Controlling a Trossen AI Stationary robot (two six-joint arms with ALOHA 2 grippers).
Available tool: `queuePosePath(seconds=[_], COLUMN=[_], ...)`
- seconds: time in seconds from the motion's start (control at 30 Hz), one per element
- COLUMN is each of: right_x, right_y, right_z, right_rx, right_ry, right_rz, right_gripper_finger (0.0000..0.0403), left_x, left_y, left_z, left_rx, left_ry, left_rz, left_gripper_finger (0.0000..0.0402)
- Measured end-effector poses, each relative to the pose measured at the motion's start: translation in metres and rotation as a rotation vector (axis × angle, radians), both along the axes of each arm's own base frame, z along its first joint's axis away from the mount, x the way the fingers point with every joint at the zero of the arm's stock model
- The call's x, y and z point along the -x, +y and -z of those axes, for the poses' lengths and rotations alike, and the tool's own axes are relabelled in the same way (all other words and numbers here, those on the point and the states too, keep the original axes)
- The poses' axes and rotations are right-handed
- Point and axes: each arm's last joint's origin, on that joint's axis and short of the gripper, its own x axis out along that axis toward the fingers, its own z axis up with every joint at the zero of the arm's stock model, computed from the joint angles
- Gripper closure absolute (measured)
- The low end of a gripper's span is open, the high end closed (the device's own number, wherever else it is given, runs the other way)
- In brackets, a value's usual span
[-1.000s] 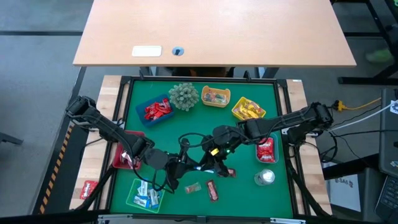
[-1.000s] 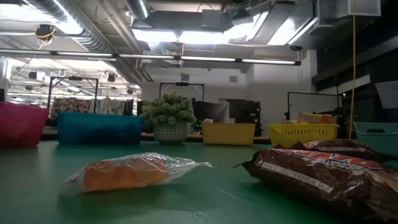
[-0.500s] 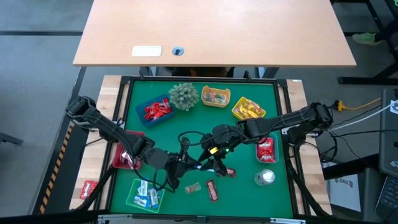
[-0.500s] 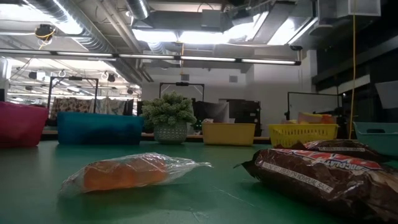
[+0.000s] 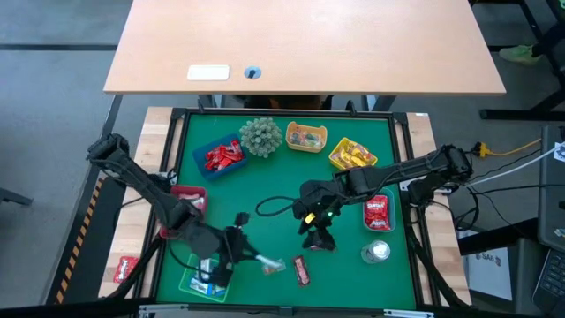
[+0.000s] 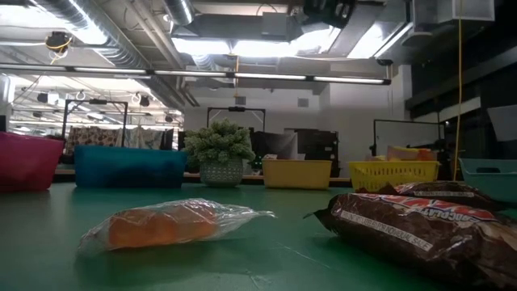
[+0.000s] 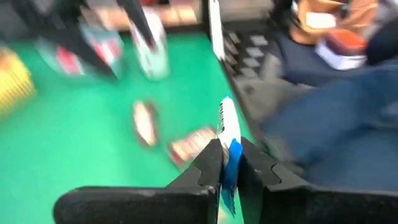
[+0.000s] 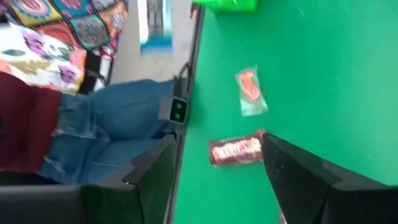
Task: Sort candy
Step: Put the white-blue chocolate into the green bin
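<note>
My left gripper [image 7: 230, 154] is shut on a blue-white candy [image 7: 226, 127]. In the high view this gripper [image 5: 244, 253] hangs over the mat's near left part, beside the green tray [image 5: 190, 284]. My right gripper [image 5: 318, 237] stands open above the mat's middle. A brown candy bar [image 8: 236, 150] lies on the mat between and beyond its spread fingers [image 8: 297, 167], untouched. A clear-wrapped orange candy [image 5: 274, 265] and another brown bar [image 5: 301, 270] lie flat on the mat near the front edge. My left gripper pinches the blue-white candy between its two fingers, by the wrapper's lower part [image 7: 231, 163]. The fingers slant down and lie along the packet. The packet stands edge-on and sticks out past the fingertips, lifted clear of the mat.
Along the far side stand a blue tray with red candy [image 5: 223, 156], a spiky plant ball [image 5: 260, 135], a yellow tray [image 5: 306, 137] and a yellow basket [image 5: 352, 155]. A red tray [image 5: 181, 205] sits left, a tray of red packets [image 5: 378, 212] right, a silvery cup [image 5: 377, 252] near it. A person's legs [image 8: 106, 130] show beyond the front edge.
My left gripper has drawn away from my right gripper at the mat's middle, going toward the left near corner and the green tray. It has rolled its wrist and carries the blue-white candy clear of the mat. My right gripper has tipped a little downward in place.
</note>
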Motion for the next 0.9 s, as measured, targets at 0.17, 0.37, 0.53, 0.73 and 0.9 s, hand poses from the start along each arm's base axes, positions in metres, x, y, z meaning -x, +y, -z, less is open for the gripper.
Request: queuePosePath(seconds=[0.17,0.37,0.53,0.73,0.9], right_x=[0.002,0.002,0.005,0.009,0.012], right_y=[-0.002,-0.004,-0.006,-0.007,-0.008], right_z=[0.003,0.005,0.008,0.011,0.013], right_rx=[0.060,0.155,0.205,0.228,0.239], right_ry=[0.006,-0.016,0.013,0.056,0.095], right_rz=[-0.004,0.015,0.029,0.033,0.030], right_gripper_finger=[0.0165,0.0165,0.0165,0.0165,0.0165], left_x=[0.032,0.061,0.077,0.087,0.089], left_y=[-0.011,-0.028,-0.030,-0.029,-0.027], left_z=[-0.002,0.008,0.017,0.023,0.025], left_rx=[0.359,0.621,0.691,0.724,0.746], left_ry=[0.282,0.644,0.842,0.940,0.968], left_rz=[-0.016,-0.117,-0.289,-0.464,-0.550], left_gripper_finger=[0.0383,0.0383,0.0383,0.0380,0.0359])
